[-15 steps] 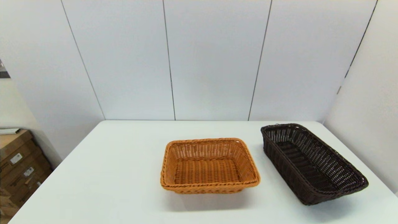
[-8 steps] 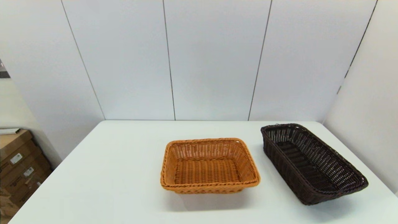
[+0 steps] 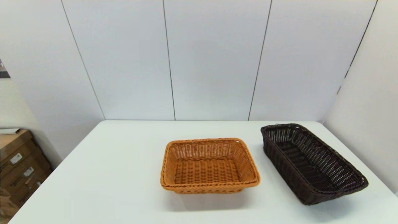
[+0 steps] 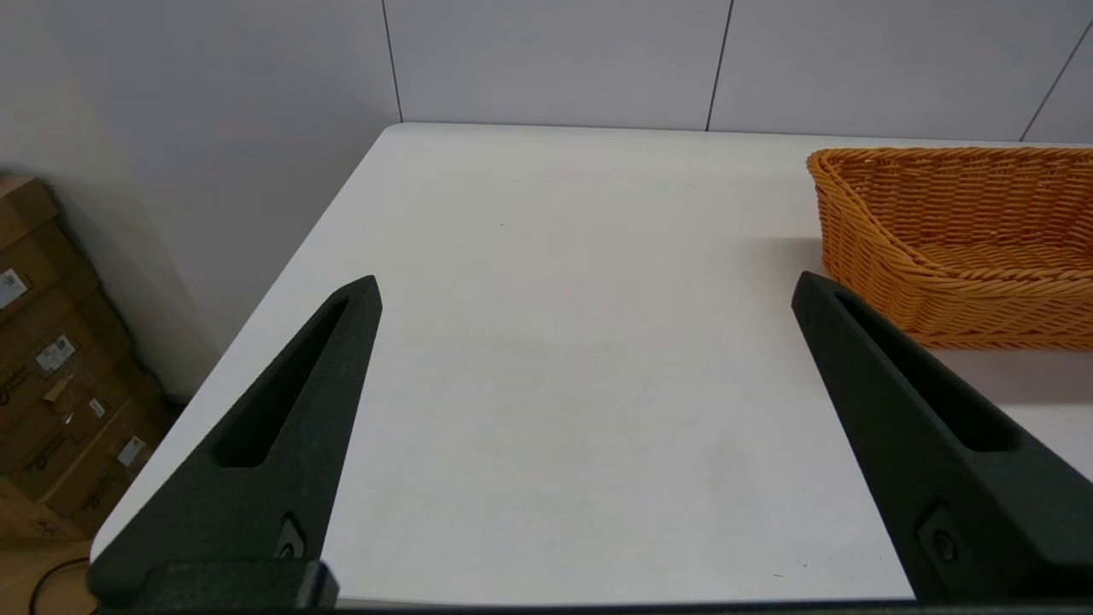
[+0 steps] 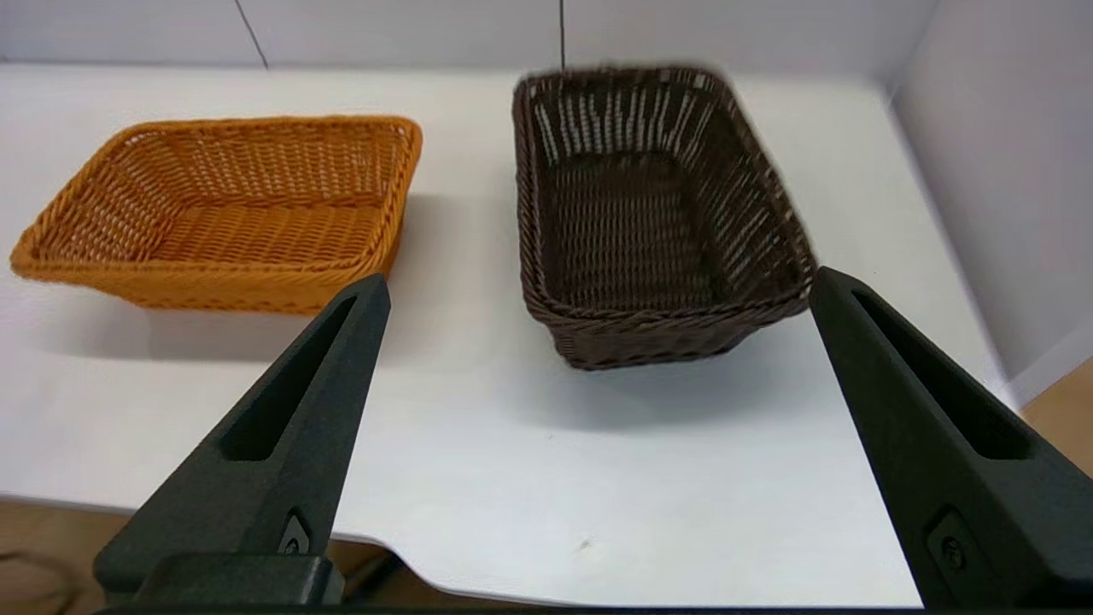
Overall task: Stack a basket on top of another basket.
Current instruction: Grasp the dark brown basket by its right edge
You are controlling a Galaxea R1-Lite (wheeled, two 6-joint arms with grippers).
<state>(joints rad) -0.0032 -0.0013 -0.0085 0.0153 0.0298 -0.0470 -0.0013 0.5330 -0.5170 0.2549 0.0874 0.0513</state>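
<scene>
The dark brown basket [image 3: 312, 163] sits empty on the table's right side, turned at an angle; it also shows in the right wrist view [image 5: 657, 222]. The orange basket [image 3: 209, 165] rests empty near the table's middle, a short gap to the left of the dark one [image 5: 224, 209] [image 4: 961, 243]. My right gripper [image 5: 598, 286] hangs open above the table's near edge, short of the dark basket. My left gripper [image 4: 585, 286] is open over bare table to the left of the orange basket. Neither arm shows in the head view.
The white table [image 3: 124, 174] is backed by white wall panels [image 3: 211, 59], with another wall close on the right [image 3: 367, 102]. Cardboard boxes [image 3: 18, 168] stand on the floor past the table's left edge.
</scene>
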